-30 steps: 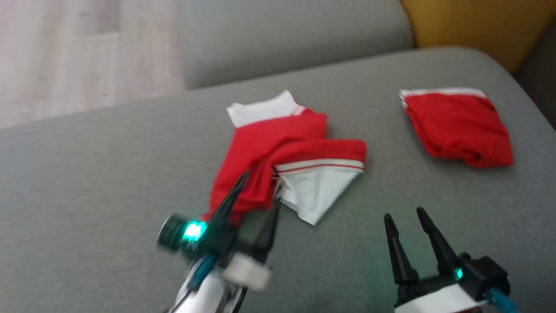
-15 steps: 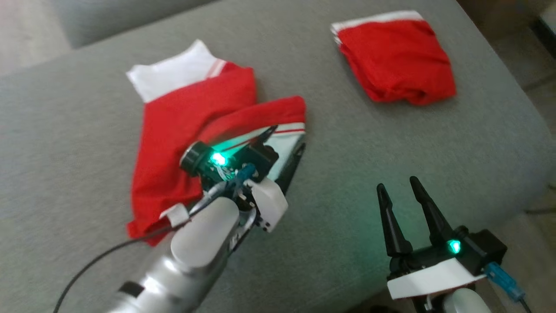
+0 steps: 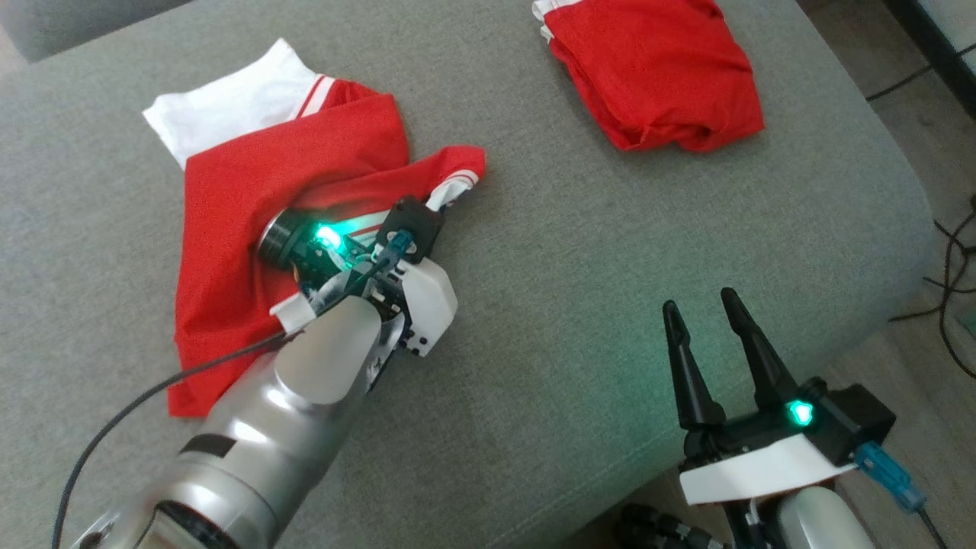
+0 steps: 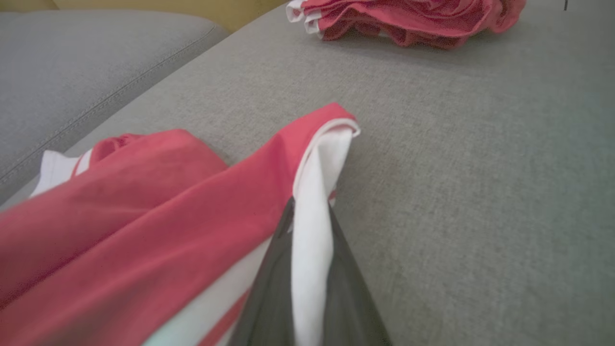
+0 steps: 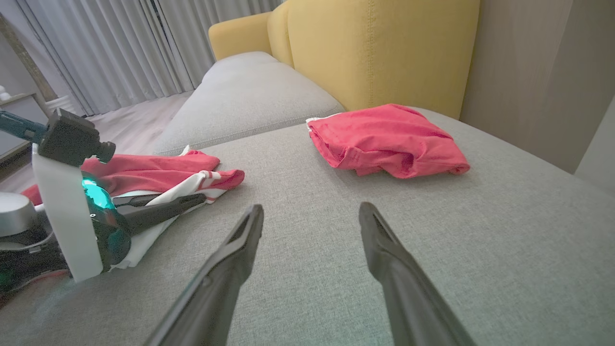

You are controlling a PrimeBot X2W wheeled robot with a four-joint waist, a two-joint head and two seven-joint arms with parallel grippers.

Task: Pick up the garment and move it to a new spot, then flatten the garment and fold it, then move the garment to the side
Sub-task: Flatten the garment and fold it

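Observation:
The garment [image 3: 252,191] is a crumpled red piece with white bands, lying on the left of the grey cushion [image 3: 579,252]. My left gripper [image 3: 441,204] reaches over it from below. In the left wrist view the left gripper [image 4: 310,214] has its dark fingers pinched together on a white fold of the garment [image 4: 144,202], near the red-edged corner. The right wrist view shows this left gripper [image 5: 190,203] from the side, lying low on the cloth. My right gripper [image 3: 699,301] hovers near the cushion's front right, open with nothing between its fingers [image 5: 240,250].
A second red garment [image 3: 656,69], folded, lies at the cushion's far right [image 5: 384,139]. A yellow backrest [image 5: 375,48] rises behind it. The cushion's edge drops off at the right, with cables [image 3: 953,259] on the floor there. Bare grey cushion lies between the two garments.
The head camera has tilted down and shifted. My left gripper has reached forward over the garment and shut on its white fold, bunching it. The right gripper stays open.

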